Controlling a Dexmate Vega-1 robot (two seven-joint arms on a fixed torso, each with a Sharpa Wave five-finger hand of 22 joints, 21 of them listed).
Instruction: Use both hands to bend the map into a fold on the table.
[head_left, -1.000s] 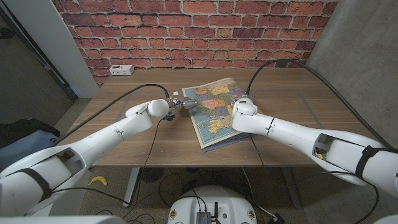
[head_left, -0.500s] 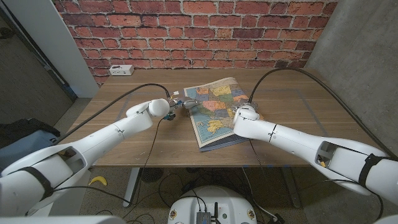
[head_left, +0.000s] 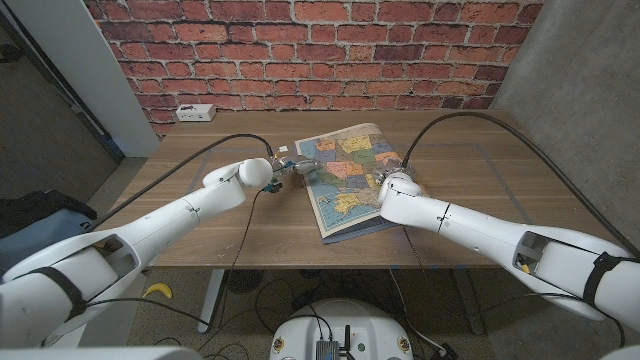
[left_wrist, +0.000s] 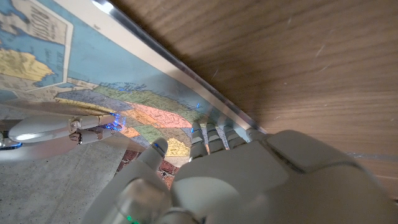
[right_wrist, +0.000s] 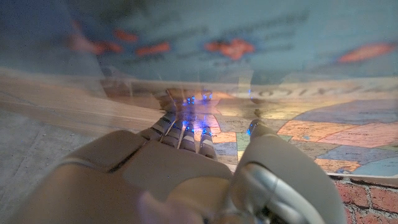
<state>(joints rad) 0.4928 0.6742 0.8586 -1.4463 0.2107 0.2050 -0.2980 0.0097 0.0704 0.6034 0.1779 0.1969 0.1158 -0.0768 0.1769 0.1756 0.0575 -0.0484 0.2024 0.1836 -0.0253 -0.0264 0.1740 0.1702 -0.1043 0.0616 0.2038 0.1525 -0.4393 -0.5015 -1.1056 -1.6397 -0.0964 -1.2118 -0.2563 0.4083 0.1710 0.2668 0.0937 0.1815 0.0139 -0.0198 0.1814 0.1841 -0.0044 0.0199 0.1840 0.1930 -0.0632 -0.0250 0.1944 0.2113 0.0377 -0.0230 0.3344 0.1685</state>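
Spanning most of the head view: wooden table (head_left: 200, 215), backing onto a red brick wall (head_left: 300, 50) at 12 o'clock. Lying near table centre, slightly toward 1 o'clock: map (head_left: 345, 180), colourful, tilted, near corner stopping short of the front edge at about 6 o'clock, looking open and mostly flat. Coming in from 7 o'clock: left arm, left hand (head_left: 290, 168) sitting at the map's 9 o'clock edge; in the left wrist view, left hand (left_wrist: 236, 180) with fingers (left_wrist: 214, 134) pressed together side by side, tips touching the map's (left_wrist: 93, 68) border, thumb apart; pinching or just pressing, cannot tell. Coming in from 4 o'clock: right arm, right hand (head_left: 392, 184) sitting on the map's 3 o'clock side; in the right wrist view, right hand (right_wrist: 186, 168) over the printed sheet (right_wrist: 348, 137), fingers (right_wrist: 183, 134) lying close together, pointing onto the paper, thumb set apart; view blurred, grip on the paper impossible to confirm. Sitting at the table's far 10 o'clock corner: small white power strip (head_left: 195, 112). Trailing along both arms: black cables (head_left: 440, 120).
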